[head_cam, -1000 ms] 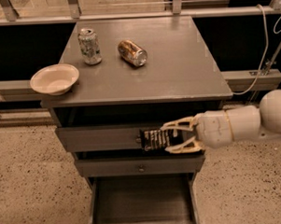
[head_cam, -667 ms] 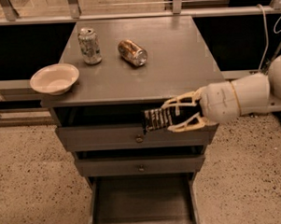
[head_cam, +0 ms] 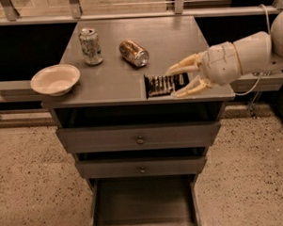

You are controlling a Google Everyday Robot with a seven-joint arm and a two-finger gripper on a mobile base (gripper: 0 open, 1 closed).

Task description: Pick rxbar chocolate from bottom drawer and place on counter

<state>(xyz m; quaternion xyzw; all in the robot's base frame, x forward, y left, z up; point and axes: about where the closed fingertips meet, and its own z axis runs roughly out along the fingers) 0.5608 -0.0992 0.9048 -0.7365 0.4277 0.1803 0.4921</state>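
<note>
1. Standing open at the near foot of the cabinet, the bottom drawer [head_cam: 143, 206] shows only its bare grey floor. The two knobbed drawers above it are closed.
2. Up on top, the chocolate bar [head_cam: 160, 85] now lies over the near right part of the counter [head_cam: 107, 90]. A second ago it hung lower, in front of the top drawer.
3. Reaching in from the right, the gripper [head_cam: 174, 83] has its two pale fingers clamped on the bar's right end, one on the far side and one on the near side. Whether the wrapper already rests on the wood or hangs just above it cannot be told.
4. That rise suggests the carry is nearly over. What seems left is to set the bar flat, let go and pull the arm clear.
5. Farther back, a white bowl [head_cam: 55, 79] sits at the left edge, with an upright can [head_cam: 90, 46] and a tipped can [head_cam: 133, 53] beyond the bar. All three are unmoved and apart from it.
</note>
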